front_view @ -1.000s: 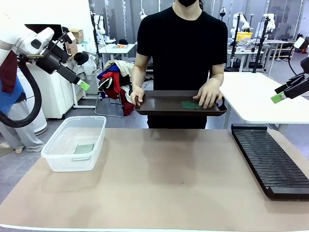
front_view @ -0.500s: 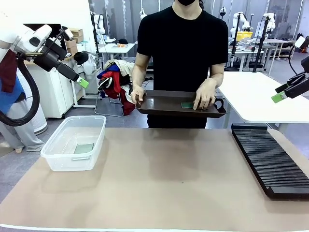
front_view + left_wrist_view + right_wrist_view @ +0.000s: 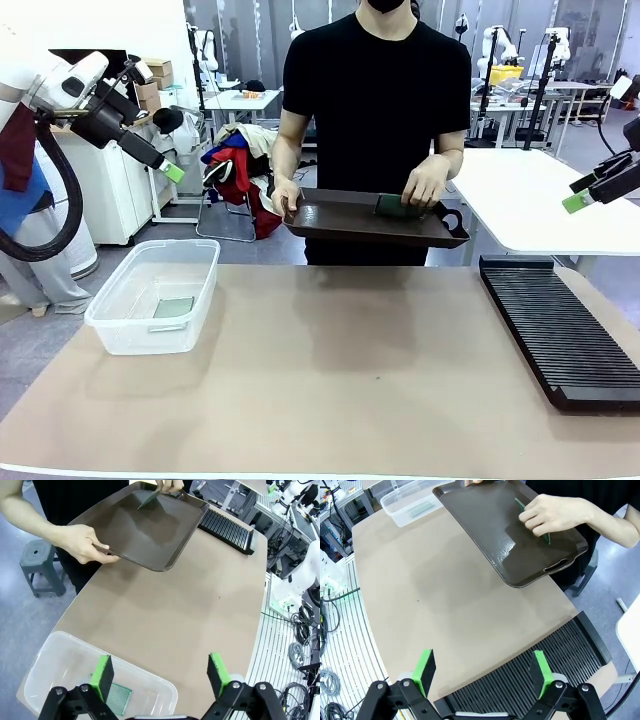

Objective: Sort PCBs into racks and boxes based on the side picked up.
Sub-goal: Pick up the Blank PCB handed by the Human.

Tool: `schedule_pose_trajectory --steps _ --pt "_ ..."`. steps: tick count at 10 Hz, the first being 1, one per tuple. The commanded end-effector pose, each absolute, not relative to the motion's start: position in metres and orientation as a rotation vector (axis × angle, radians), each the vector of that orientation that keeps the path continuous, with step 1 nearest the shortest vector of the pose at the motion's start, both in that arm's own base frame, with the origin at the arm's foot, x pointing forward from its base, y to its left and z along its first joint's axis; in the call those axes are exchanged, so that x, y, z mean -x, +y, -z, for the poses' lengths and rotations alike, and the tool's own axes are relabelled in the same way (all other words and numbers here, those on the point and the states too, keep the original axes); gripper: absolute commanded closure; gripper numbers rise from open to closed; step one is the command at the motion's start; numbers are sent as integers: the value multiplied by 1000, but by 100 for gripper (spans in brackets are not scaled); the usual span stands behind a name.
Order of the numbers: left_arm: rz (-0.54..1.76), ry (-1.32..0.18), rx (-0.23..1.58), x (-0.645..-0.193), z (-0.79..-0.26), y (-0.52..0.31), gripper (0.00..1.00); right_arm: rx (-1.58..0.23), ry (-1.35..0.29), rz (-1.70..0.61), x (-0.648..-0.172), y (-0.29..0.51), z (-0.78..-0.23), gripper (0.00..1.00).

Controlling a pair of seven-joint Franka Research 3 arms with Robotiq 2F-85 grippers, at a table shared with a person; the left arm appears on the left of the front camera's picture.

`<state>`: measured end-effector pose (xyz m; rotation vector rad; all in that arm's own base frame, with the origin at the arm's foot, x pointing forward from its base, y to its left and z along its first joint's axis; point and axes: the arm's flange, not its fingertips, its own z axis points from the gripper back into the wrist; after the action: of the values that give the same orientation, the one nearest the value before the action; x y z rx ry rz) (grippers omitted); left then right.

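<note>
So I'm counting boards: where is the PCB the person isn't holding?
The PCB lies flat inside the clear tub on the left side of the table in the front view, near the tub's front wall.

Bright even overhead light, soft shadows, glare on the tray [image 3: 506,555], wide-angle bending in wrist views, sharp focus

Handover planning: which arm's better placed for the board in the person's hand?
Probably right: the board is at the right end of the tray, nearer the open right gripper; the left gripper hangs open by the tub.
</note>
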<state>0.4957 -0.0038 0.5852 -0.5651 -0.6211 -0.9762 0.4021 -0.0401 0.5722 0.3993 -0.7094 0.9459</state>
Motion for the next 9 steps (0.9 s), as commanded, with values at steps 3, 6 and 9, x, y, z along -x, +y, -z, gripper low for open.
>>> schedule_pose_trajectory --steps 3,6,9 --pt "989 -621 568 -496 -585 -4 0 -421 -715 -950 -403 -39 -571 0" --pt "989 -621 568 -496 -585 -4 0 -421 -715 -950 -403 -39 -571 0" --pt "989 -621 568 -496 -585 -4 0 -421 -715 -950 -403 -39 -571 0"
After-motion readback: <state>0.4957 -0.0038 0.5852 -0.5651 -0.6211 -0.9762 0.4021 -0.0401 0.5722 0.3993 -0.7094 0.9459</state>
